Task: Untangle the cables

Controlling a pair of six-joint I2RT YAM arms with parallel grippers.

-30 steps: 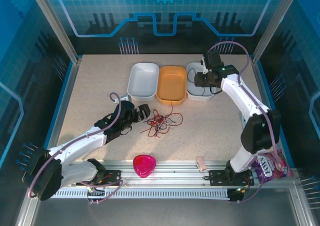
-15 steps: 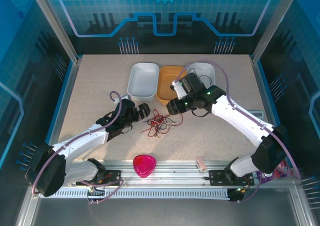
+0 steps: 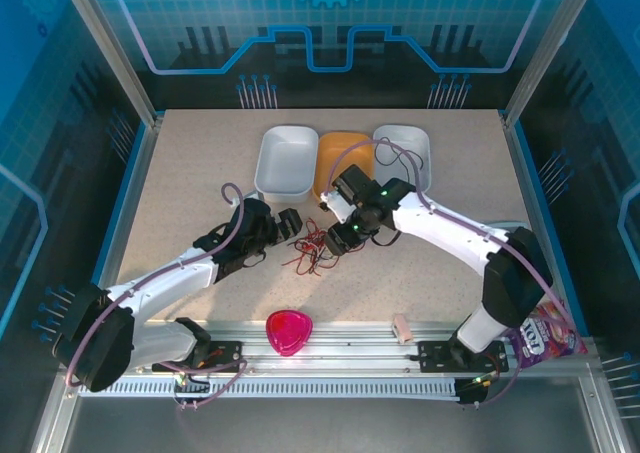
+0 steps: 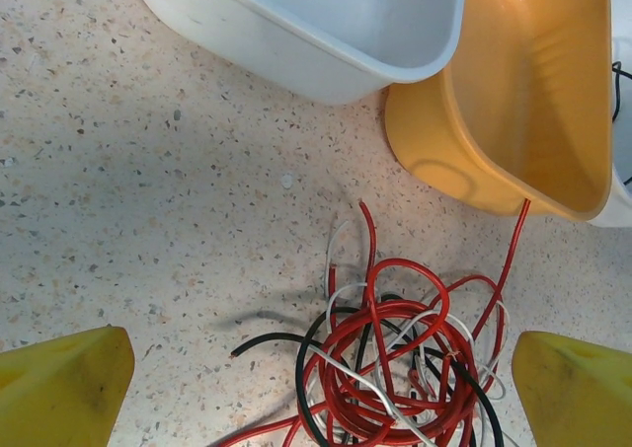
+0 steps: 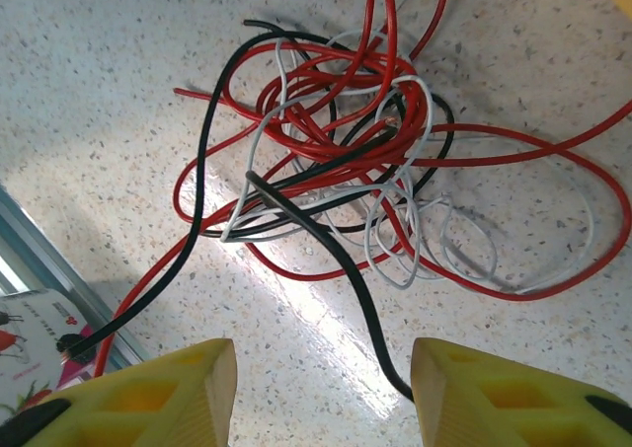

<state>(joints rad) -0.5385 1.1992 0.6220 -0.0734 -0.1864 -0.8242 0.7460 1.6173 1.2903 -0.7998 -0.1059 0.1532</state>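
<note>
The other cables (image 3: pixel 318 245) lie in one knot of red, black and pale loops at the middle of the top view, on the table (image 3: pixel 200 173) just below the orange tray (image 3: pixel 330 158) and the white tray (image 3: pixel 288 161). One black strand already lies apart from the knot, in the right-hand white tray, so I judge I am at the approach, choosing another to pull.

My right gripper (image 3: pixel 345 235) hangs over the knot's right edge. In its wrist view the jaws stand partly apart with nothing pinched, and the black strand (image 5: pixel 326 250) runs down to the bottom edge, its loose end over the knot.

My left gripper (image 3: pixel 290 223) sits at the knot's left edge, jaws spread wide and holding nothing.

Next, I think, I should lower the right jaws onto that black end alone, clear of the red loops, while the left steadies the bundle.
</note>
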